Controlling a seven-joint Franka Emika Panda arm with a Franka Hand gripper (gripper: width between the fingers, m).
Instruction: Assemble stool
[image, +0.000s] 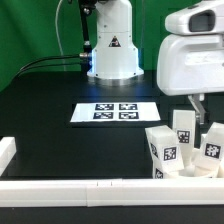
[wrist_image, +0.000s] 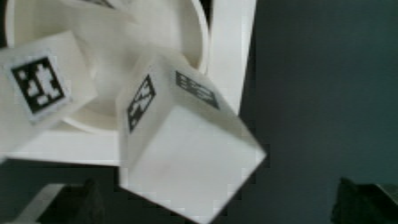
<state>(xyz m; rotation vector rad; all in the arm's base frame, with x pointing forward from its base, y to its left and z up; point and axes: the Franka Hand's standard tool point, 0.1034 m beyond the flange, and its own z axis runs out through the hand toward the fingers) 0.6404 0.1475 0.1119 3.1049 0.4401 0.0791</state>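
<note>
Down at the exterior view's right, the gripper (image: 197, 106) is hovering above the stool (image: 185, 148) with tagged legs (wrist_image: 183, 150), its jaws being open.

The exterior view is evenly and brightly lit from above. White surfaces are overexposed: detail is lost on the arm's housing (image: 195, 55) and on the robot base (image: 112, 45). The black table (image: 60, 90) is rendered matte, without glare, and only faint shadows are seen. Resolution is low; the tags on the marker board (image: 115, 112) are soft. The wrist view is dimmer and blurred throughout; the leg (wrist_image: 187, 150) and the seat (wrist_image: 107, 70) are out of focus, with grey shading on their faces.
</note>
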